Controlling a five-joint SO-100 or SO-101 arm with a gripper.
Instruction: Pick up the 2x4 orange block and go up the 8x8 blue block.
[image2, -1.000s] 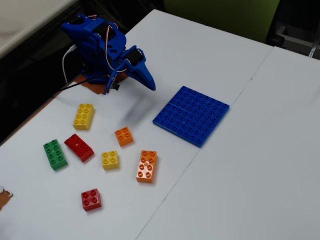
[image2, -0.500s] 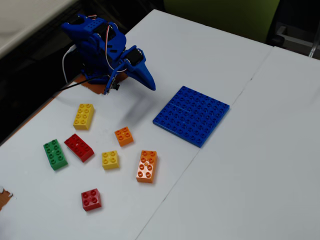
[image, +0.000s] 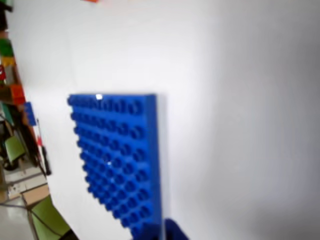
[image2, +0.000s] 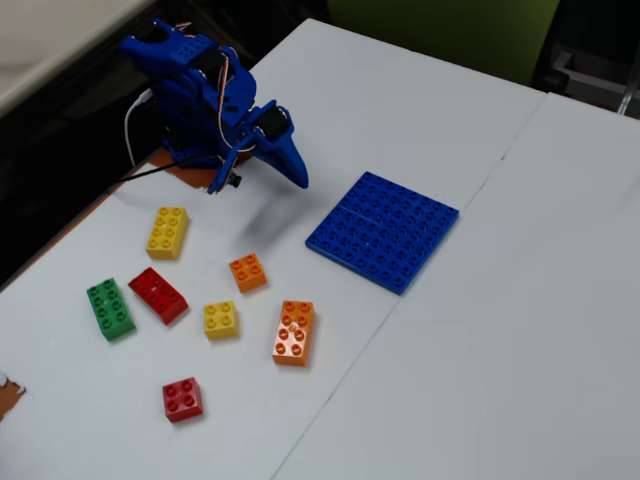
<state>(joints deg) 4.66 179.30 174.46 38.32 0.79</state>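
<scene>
**Orange brick lies on the table, arm folded away from it**

In the fixed view, the oblong orange plastic brick (image2: 293, 332) with 8 studs in 2 rows of 4 lies flat on the white table (image2: 520, 340), near the front, untouched, a small yellow 4-stud brick (image2: 220, 319) just to its left. Up and to the right, well apart, sits the large flat blue studded baseplate (image2: 383, 230), also seen tilted and blurred in the wrist view (image: 120, 160). The blue robot arm (image2: 200, 90) is folded at the table's far left edge, its gripper (image2: 290, 170) pointing down toward the baseplate, holding nothing; it is fully shut.
</scene>
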